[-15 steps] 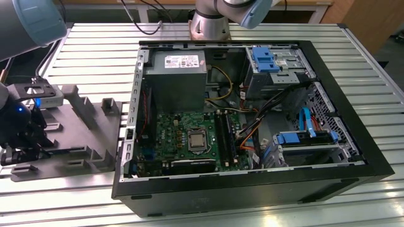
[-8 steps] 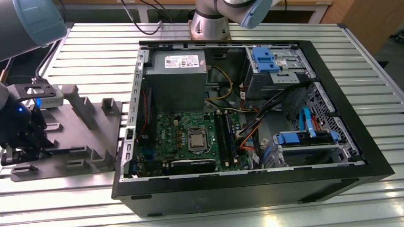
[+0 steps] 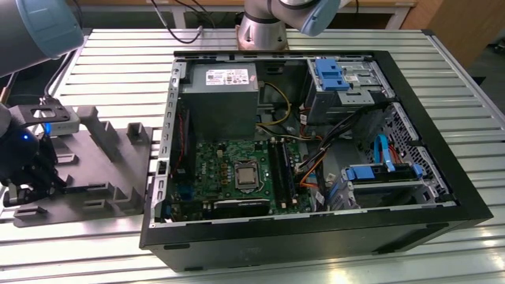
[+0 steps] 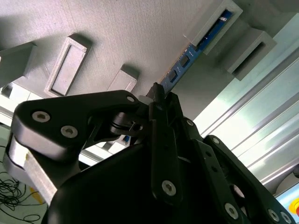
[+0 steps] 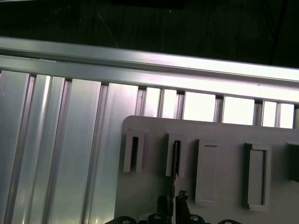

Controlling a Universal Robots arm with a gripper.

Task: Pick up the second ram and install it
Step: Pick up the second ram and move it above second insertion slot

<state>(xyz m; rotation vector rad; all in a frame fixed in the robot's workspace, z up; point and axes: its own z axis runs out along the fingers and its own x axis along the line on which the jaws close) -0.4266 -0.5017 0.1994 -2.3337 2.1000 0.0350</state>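
The task is at the pick-up stage. The second ram [image 4: 184,60] stands on edge in a narrow pocket of the grey holder block [image 3: 103,160], which lies on the slatted metal worktop [image 3: 118,53] to the exterior view's left of the open computer case [image 3: 442,195]. The tool [image 4: 159,91] is down over that block, and in both wrist views its fingers look pressed together on the near end of the stick, with the far end seated in the pocket. In the first wrist view the stick shows edge-on as a thin dark line between the pocket walls. So the grasp appears made, but the lift out of the holder, the carry to the case and the seating are not yet done. The long black memory slots [image 3: 282,171] lie on the green motherboard [image 3: 229,157], well apart from the tool. I cannot tell whether a stick already stands in them. The largest label is a white one [image 3: 227,76] on the grey power supply at the far side of the case, and its print cannot be made out.
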